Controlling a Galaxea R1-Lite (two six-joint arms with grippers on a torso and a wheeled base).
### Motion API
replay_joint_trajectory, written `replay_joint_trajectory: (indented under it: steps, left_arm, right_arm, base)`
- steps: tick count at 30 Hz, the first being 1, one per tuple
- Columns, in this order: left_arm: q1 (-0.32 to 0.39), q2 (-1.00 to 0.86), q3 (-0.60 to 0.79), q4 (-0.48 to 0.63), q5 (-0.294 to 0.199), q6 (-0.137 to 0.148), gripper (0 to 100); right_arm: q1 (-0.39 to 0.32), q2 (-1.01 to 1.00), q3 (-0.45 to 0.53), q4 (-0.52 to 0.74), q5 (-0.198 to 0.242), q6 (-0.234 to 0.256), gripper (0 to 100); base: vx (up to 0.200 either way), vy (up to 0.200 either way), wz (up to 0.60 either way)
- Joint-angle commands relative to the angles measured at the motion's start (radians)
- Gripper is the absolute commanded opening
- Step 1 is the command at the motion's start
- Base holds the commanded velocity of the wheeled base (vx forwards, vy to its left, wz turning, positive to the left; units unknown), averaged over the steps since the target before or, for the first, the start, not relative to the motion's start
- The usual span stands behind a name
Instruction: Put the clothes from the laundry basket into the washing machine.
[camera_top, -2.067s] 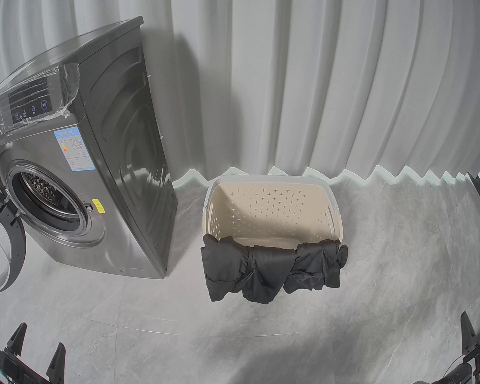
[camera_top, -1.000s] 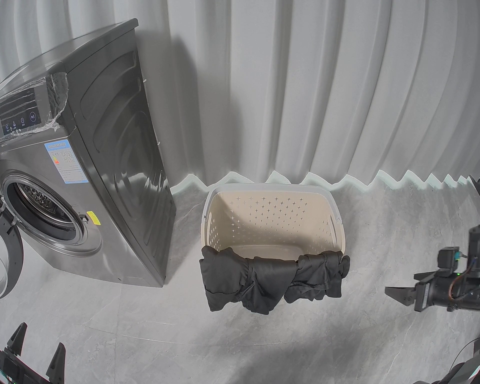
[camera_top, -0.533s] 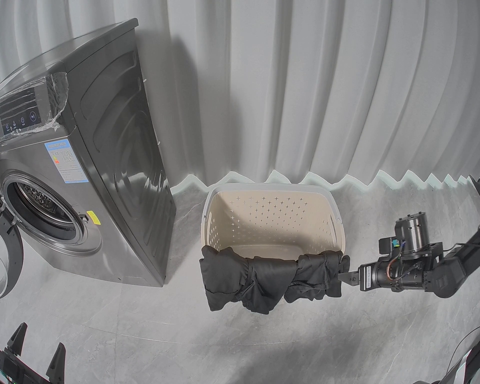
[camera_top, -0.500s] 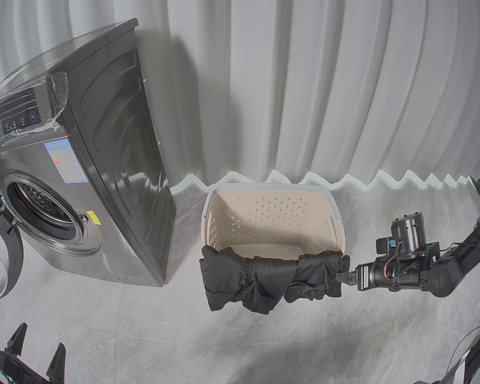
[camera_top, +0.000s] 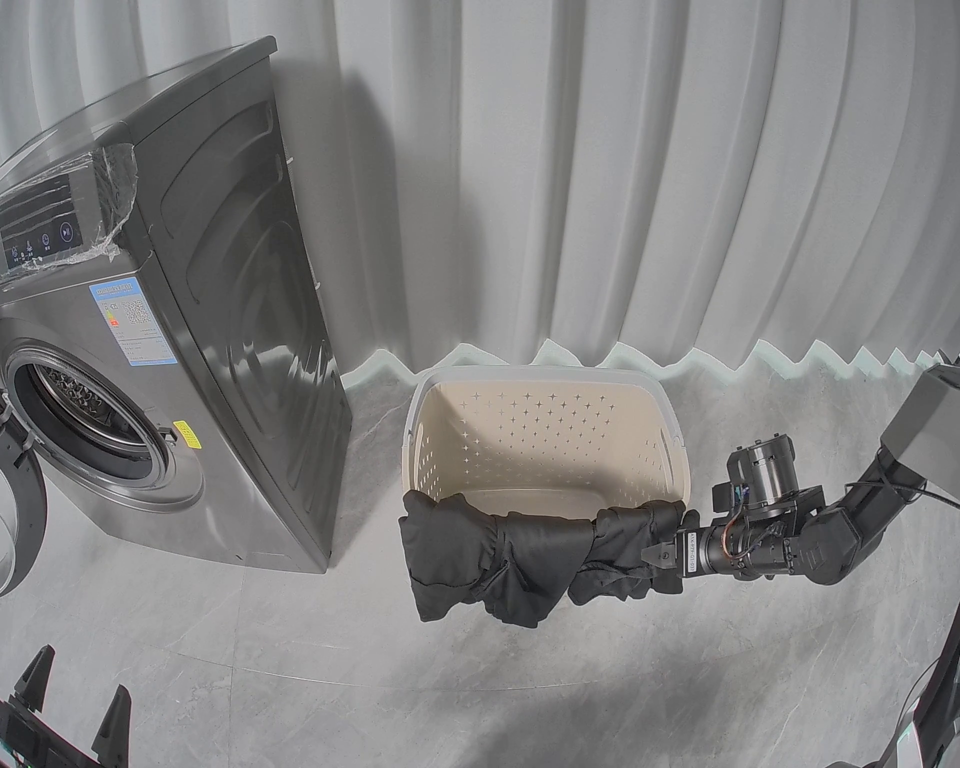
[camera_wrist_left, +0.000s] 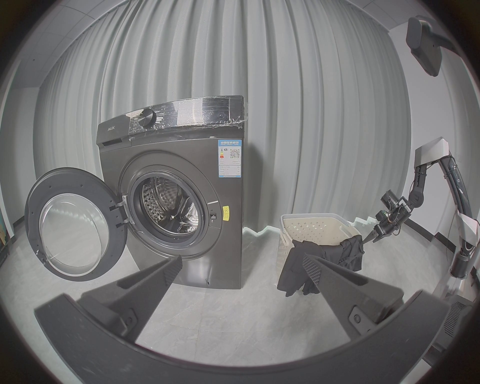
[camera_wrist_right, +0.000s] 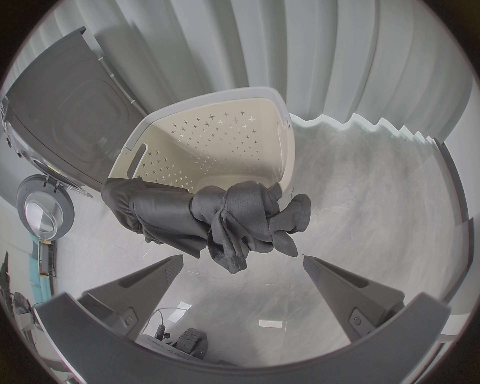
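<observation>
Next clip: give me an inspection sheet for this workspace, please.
Surface: grey stone-patterned floor.
Job's things: dark clothes draped over the laundry basket's near rim; washing machine at left, door open, no clothes seen in drum.
Clutter: nothing seen.
Grippers: right gripper open, at the clothes' right end; left gripper open, raised, near left.
Cables: thin wires on the right wrist.
Surroundings: white pleated curtain behind.

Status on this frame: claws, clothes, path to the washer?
Left claw open, raised. Right claw open, at right end of dark clothes. Clothes draped over laundry basket front rim. Washing machine door open.
</observation>
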Motion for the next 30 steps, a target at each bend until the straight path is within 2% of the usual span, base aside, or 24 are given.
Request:
replay_joint_trajectory:
  steps: [1, 8, 14, 20, 30]
  left_arm:
    - [0.000, -0.015, 0.018, 0.000, 0.000, -0.001, 100]
    - [0.000, -0.015, 0.018, 0.000, 0.000, -0.001, 100]
    - [0.000, -0.015, 0.018, 0.000, 0.000, -0.003, 100]
    - [0.000, -0.015, 0.018, 0.000, 0.002, -0.004, 100]
    - [0.000, -0.015, 0.018, 0.000, 0.002, -0.003, 100]
  right_arm:
    - [0.002, 0.046, -0.025, -0.001, -0.006, 0.001, 100]
    - [0.010, 0.094, -0.079, -0.003, -0.015, 0.032, 100]
    - [0.027, 0.127, -0.115, -0.012, -0.019, 0.035, 100]
    - [0.027, 0.190, -0.143, -0.086, -0.059, 0.036, 100]
    - [0.017, 0.201, -0.165, -0.087, -0.075, 0.038, 100]
  base:
    - [0.000, 0.000, 0.00]
    - [0.000, 0.000, 0.00]
    - [0.000, 0.000, 0.00]
    - [0.000, 0.000, 0.00]
    - [0.000, 0.000, 0.00]
